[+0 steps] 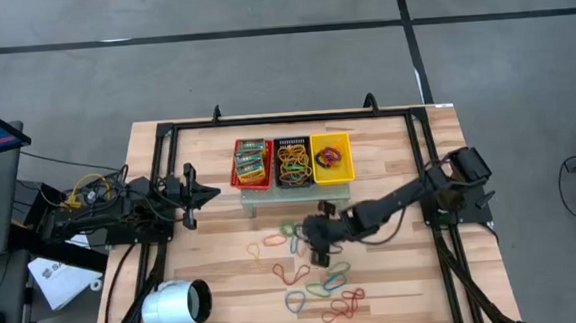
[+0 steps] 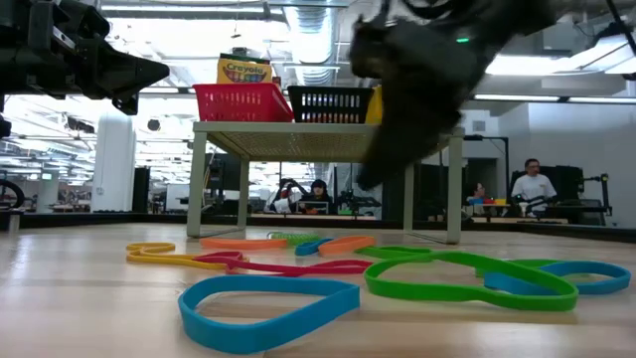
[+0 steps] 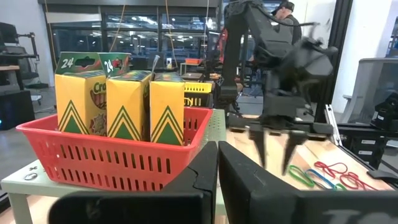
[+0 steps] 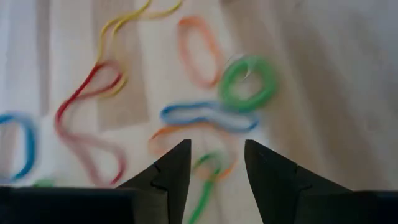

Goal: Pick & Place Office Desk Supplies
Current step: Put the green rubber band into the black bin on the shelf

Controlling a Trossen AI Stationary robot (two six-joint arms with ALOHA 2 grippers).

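Many coloured rubber bands (image 1: 320, 275) lie loose on the wooden table, among them a blue one (image 4: 208, 115), a green one (image 4: 249, 81) and a red one (image 4: 87, 124). My right gripper (image 4: 216, 155) hangs open over them, slanting down, and its two fingers (image 3: 277, 155) are clear of the table with nothing between them. Crayon packets (image 3: 118, 102) stand in the red basket (image 1: 252, 164). My left gripper (image 1: 210, 194) waits shut and level at the table's left, pointing toward the baskets.
The red basket, a black basket (image 1: 293, 161) holding bands and a yellow basket (image 1: 331, 159) sit side by side on a small raised stand (image 2: 328, 139) at the table's far middle. A white cylinder (image 1: 177, 307) lies at the near left corner. People sit in the room behind.
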